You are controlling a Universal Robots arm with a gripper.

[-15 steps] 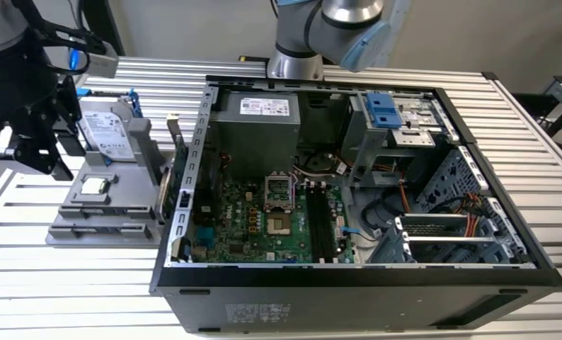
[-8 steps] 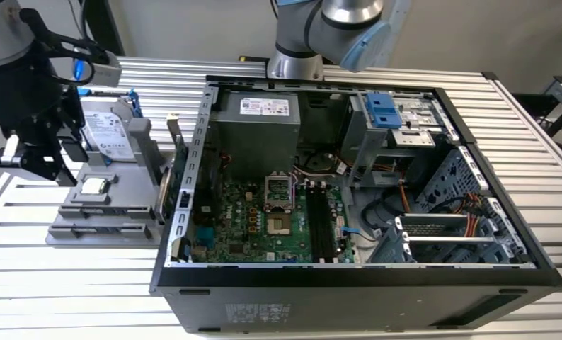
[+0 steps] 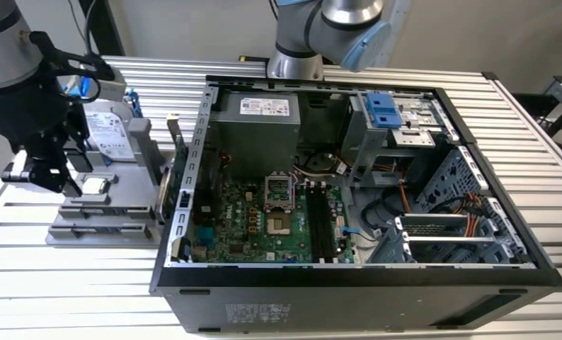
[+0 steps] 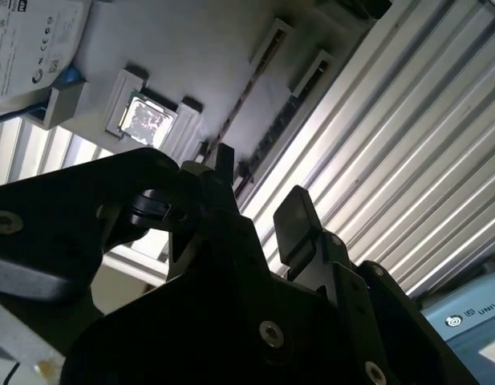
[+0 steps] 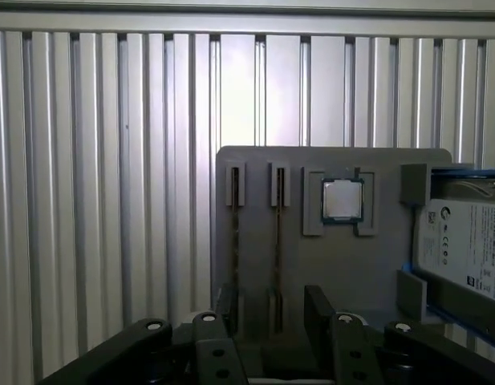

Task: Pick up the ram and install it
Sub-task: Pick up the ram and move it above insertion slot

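Note:
Two thin dark ram sticks stand on edge in slots of a grey holder [image 5: 375, 273]. In the first wrist view one ram stick [image 5: 277, 241] runs in line with the gap between my fingers, and the other [image 5: 235, 241] lies just beside it. The second wrist view shows the same sticks [image 4: 283, 124] beyond the fingertips [image 4: 294, 215]. My gripper [image 5: 273, 309] [image 4: 259, 188] is open and hovers above the holder, holding nothing. In the exterior view the gripper [image 3: 64, 185] hangs over the holder at the exterior view's left. The black memory slots [image 3: 323, 223] lie on the motherboard inside the case.
A square silver processor chip [image 5: 342, 200] [image 3: 94, 185] and a hard drive [image 5: 464, 257] [image 3: 106, 134] share the holder. The open computer case [image 3: 357, 283] stands in the middle of the ribbed aluminium table [image 3: 526, 127]. Another arm's base [image 3: 295, 64] sits behind it.

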